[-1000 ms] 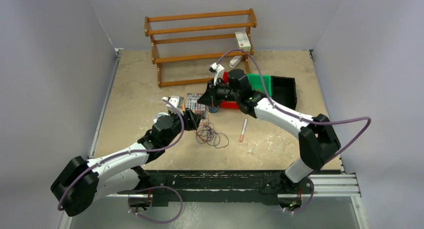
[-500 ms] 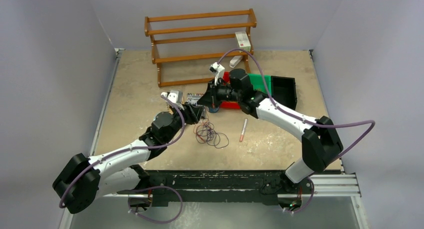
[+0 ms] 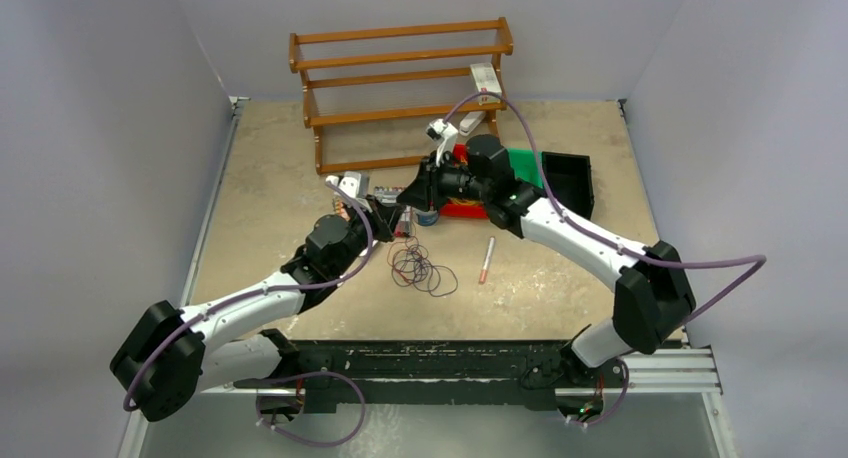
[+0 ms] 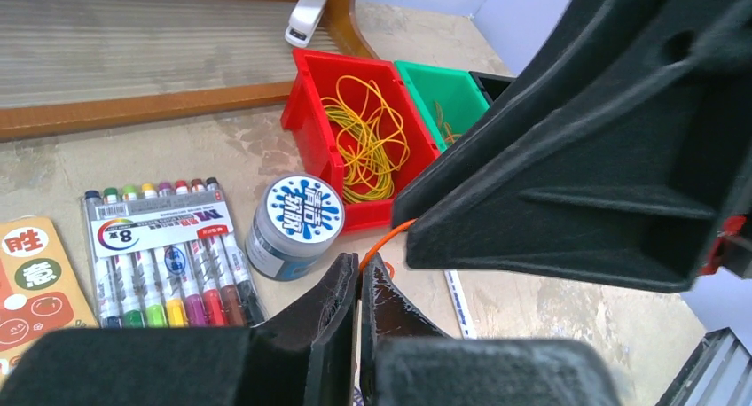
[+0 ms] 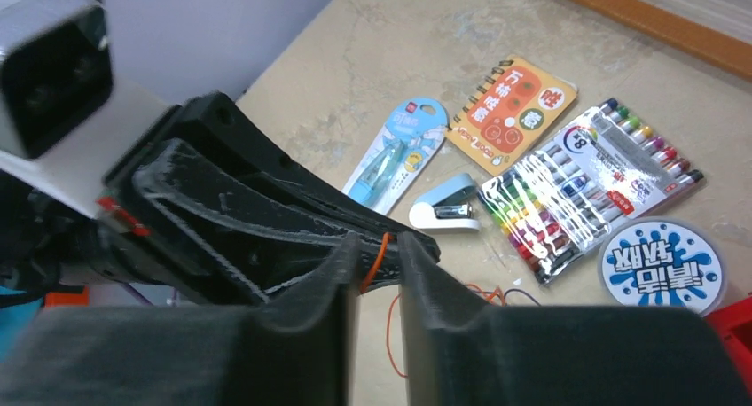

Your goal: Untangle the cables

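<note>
Top view: left hand (image 3: 388,210) and right hand (image 3: 408,200) meeting tip to tip; cables (image 3: 420,268) lying just nearward, below them, on the bench (image 3: 270,168)
Left wrist: fingers (image 4: 326,310) pinching the orange strand (image 4: 387,236), which is running across to the right hand
Right wrist: fingers (image 5: 330,286) narrowly straddling the orange strand, grip unclear

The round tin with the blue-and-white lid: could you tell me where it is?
The round tin stands left of centre in the left wrist view, between the marker pack and the red bin.
</note>
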Robot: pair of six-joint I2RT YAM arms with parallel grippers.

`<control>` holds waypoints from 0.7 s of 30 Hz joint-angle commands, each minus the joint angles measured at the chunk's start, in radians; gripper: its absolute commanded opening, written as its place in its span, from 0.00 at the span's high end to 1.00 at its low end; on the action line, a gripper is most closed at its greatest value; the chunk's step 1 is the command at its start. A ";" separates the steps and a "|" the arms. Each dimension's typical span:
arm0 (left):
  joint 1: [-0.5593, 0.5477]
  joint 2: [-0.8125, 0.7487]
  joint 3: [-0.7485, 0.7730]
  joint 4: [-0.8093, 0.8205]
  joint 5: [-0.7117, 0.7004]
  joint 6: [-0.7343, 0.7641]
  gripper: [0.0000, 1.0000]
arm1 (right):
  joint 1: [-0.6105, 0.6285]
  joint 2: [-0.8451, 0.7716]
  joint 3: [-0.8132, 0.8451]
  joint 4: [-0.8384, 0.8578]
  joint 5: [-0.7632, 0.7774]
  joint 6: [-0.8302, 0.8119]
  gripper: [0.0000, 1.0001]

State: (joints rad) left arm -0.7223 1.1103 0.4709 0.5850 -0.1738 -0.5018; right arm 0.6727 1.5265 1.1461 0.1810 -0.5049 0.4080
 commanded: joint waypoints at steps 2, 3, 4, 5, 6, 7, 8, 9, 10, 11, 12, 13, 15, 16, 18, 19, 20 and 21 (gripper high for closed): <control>0.008 -0.024 0.081 -0.078 -0.031 0.011 1.00 | -0.008 -0.148 -0.031 0.056 0.141 -0.084 0.58; 0.008 -0.025 0.092 -0.104 -0.033 0.012 1.00 | -0.007 -0.183 -0.059 0.077 0.185 -0.102 0.52; 0.008 -0.027 0.102 -0.124 -0.042 0.011 1.00 | -0.008 -0.219 -0.092 0.108 0.225 -0.118 0.48; 0.008 -0.032 0.111 -0.144 -0.051 0.008 1.00 | -0.008 -0.254 -0.130 0.142 0.266 -0.134 0.44; 0.008 -0.035 0.123 -0.167 -0.062 0.005 1.00 | -0.009 -0.287 -0.163 0.178 0.304 -0.150 0.42; 0.008 -0.038 0.134 -0.187 -0.069 0.006 1.00 | -0.008 -0.314 -0.213 0.205 0.343 -0.164 0.40; 0.008 -0.040 0.149 -0.208 -0.074 0.005 1.00 | -0.007 -0.336 -0.251 0.225 0.373 -0.178 0.38; 0.009 -0.040 0.162 -0.228 -0.077 0.005 1.00 | -0.007 -0.352 -0.287 0.248 0.393 -0.185 0.36; 0.008 -0.040 0.181 -0.253 -0.080 0.006 1.00 | -0.008 -0.364 -0.319 0.263 0.406 -0.193 0.36; 0.008 -0.038 0.208 -0.281 -0.081 0.006 1.00 | -0.008 -0.371 -0.357 0.284 0.404 -0.199 0.35; 0.008 -0.037 0.227 -0.304 -0.082 0.007 1.00 | -0.008 -0.377 -0.383 0.303 0.393 -0.203 0.35; 0.008 -0.035 0.245 -0.329 -0.084 0.007 1.00 | -0.008 -0.379 -0.409 0.320 0.381 -0.208 0.34; 0.009 -0.034 0.274 -0.365 -0.081 0.009 1.00 | -0.008 -0.376 -0.455 0.359 0.365 -0.217 0.33; 0.008 -0.038 0.287 -0.376 -0.075 0.010 1.00 | -0.008 -0.370 -0.472 0.394 0.364 -0.214 0.32; 0.009 -0.042 0.309 -0.391 -0.064 0.011 1.00 | -0.008 -0.343 -0.494 0.459 0.337 -0.206 0.31; 0.009 -0.043 0.321 -0.398 -0.061 0.012 1.00 | -0.008 -0.325 -0.494 0.478 0.315 -0.203 0.30; 0.009 -0.041 0.331 -0.406 -0.056 0.011 1.00 | -0.008 -0.300 -0.489 0.494 0.288 -0.200 0.30; 0.009 -0.040 0.343 -0.413 -0.051 0.013 1.00 | -0.008 -0.266 -0.481 0.510 0.259 -0.196 0.30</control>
State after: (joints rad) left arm -0.7200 1.0920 0.7391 0.2081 -0.2386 -0.5018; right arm 0.6662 1.2018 0.6441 0.5083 -0.1764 0.2230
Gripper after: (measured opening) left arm 0.012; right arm 0.696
